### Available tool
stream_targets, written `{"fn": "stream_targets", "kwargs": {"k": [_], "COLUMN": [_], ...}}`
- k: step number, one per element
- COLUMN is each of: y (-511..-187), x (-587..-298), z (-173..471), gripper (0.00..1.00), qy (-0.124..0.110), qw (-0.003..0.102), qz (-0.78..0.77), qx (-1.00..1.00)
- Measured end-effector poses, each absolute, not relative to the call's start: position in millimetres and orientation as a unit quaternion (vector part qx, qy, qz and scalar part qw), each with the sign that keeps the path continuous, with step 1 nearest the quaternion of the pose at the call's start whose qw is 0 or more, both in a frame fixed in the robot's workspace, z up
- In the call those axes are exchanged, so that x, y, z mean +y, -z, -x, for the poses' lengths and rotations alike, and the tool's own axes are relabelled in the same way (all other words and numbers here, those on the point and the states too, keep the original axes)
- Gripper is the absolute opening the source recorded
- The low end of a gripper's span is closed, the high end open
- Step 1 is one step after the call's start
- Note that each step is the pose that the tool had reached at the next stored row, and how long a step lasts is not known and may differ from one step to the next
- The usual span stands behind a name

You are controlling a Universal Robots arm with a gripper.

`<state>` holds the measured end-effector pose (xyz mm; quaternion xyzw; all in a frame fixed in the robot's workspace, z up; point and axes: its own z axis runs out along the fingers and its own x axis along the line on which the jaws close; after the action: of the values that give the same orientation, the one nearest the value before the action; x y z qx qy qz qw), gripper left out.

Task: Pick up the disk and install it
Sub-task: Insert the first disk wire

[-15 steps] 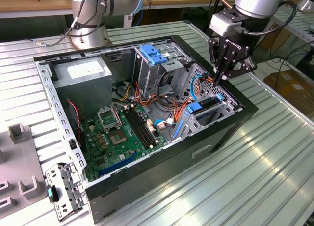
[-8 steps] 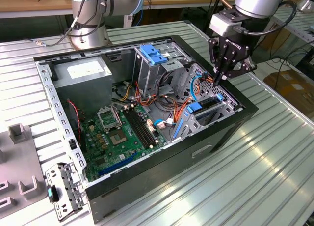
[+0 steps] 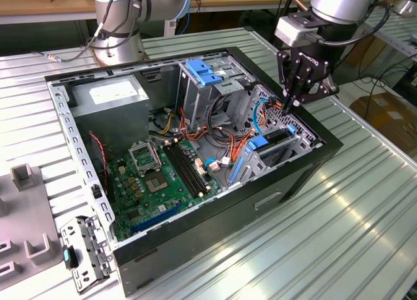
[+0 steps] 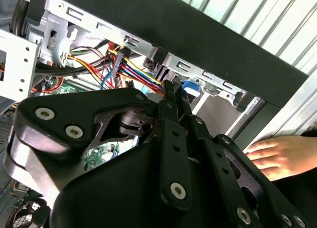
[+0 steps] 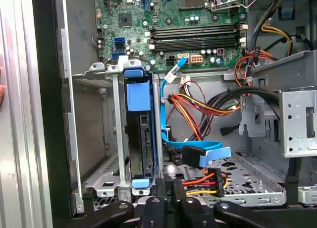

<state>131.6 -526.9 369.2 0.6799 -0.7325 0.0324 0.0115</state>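
Note:
The disk (image 5: 143,139) stands on edge in the drive bay at the corner of the open computer case (image 3: 215,228), framed by its blue bracket (image 5: 137,95). In the exterior view the disk (image 3: 277,135) sits at the case's right end with its blue bracket (image 3: 259,143) showing. My gripper (image 3: 287,106) hangs just above that bay, shut, most likely with something thin between its fingers. Both wrist views show the gripper (image 4: 174,86) (image 5: 168,186) close over the bay's edge and apart from the disk.
Coloured power cables (image 5: 208,101) and a blue data cable (image 5: 198,151) lie beside the bay. A green motherboard (image 3: 163,176), a grey box with a white sticker (image 3: 114,91) and a metal cage with a blue handle (image 3: 205,72) fill the case. A person's hand (image 4: 272,156) rests outside the case wall.

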Motion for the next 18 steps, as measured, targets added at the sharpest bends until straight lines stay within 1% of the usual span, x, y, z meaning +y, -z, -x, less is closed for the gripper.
{"fn": "stream_targets", "kwargs": {"k": [11, 15, 18], "y": [-368, -367, -364], "x": [-530, -543, -545], "z": [-115, -112, -112], "gripper": [0.17, 0.17, 0.17], "qy": [-0.033, -0.027, -0.023], "qw": [0.011, 0.005, 0.001], "qz": [-0.68, -0.68, -0.68], "qx": [-0.733, -0.733, -0.733]}}
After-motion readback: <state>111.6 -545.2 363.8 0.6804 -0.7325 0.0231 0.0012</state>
